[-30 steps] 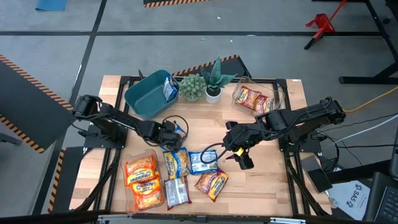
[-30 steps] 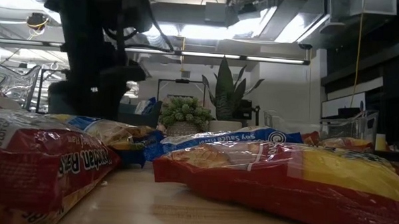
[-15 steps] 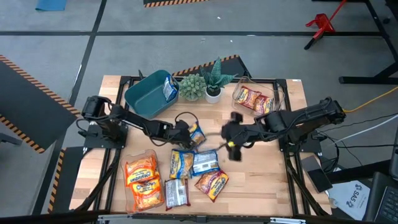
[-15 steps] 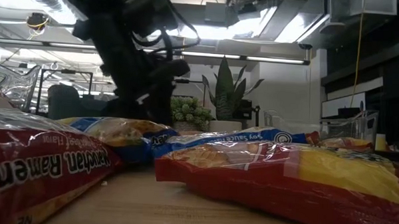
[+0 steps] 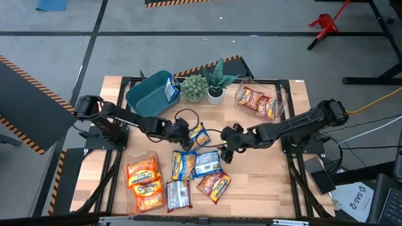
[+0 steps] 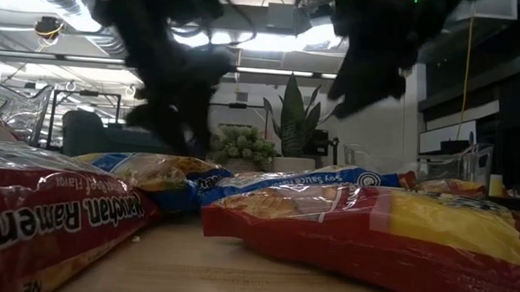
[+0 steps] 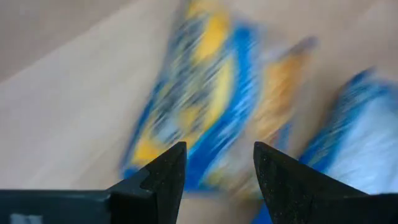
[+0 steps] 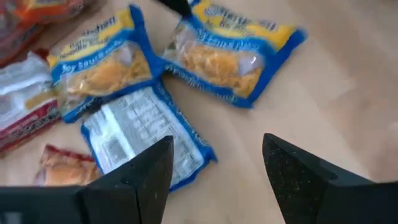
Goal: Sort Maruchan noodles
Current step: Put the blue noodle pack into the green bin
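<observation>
left gripper [image 5: 183, 130] fingers spread over blue-yellow packet [image 5: 200, 134] at table [image 5: 295, 182] centre, right gripper [image 5: 227, 150] also spread, empty, at its 4 o'clock w/ other packets close, so arms could collide or grab two.

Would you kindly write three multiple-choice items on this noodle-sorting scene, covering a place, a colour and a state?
1. Where is the teal bin? A) beside the potted plants B) mid-table C) on the floor
2. What colour are the packets in the clear tub near the left arm? A) blue B) orange C) silvery-white
3. How is the right hand? A) shut on a packet B) shut on a plant C) open, empty
1A: they stand side by side. 2B: orange wrappers fill it. 3C: fingers apart, nothing between.
</observation>
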Tool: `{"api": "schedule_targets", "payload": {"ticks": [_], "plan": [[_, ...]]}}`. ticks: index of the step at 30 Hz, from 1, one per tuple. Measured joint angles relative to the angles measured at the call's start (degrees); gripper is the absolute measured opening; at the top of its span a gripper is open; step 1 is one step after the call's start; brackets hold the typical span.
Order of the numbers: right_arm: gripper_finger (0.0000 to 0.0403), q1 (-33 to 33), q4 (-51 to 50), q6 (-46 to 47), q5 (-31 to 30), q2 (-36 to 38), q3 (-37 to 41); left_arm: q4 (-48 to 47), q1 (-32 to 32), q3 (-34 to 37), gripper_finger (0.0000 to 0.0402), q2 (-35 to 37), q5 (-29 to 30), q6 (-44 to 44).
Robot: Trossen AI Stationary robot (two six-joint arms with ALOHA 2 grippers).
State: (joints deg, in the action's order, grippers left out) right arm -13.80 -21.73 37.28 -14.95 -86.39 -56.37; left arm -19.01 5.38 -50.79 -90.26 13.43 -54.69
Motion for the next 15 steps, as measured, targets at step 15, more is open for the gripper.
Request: {"api": "schedule_targets", "payload": {"ticks": [15], "plan": [[0.0230,7.02,19.75,1.11,1.51,-0.35,9.76,-0.57,4.03,0.03,0.0182,-6.72,2.47,-1.80]]}}
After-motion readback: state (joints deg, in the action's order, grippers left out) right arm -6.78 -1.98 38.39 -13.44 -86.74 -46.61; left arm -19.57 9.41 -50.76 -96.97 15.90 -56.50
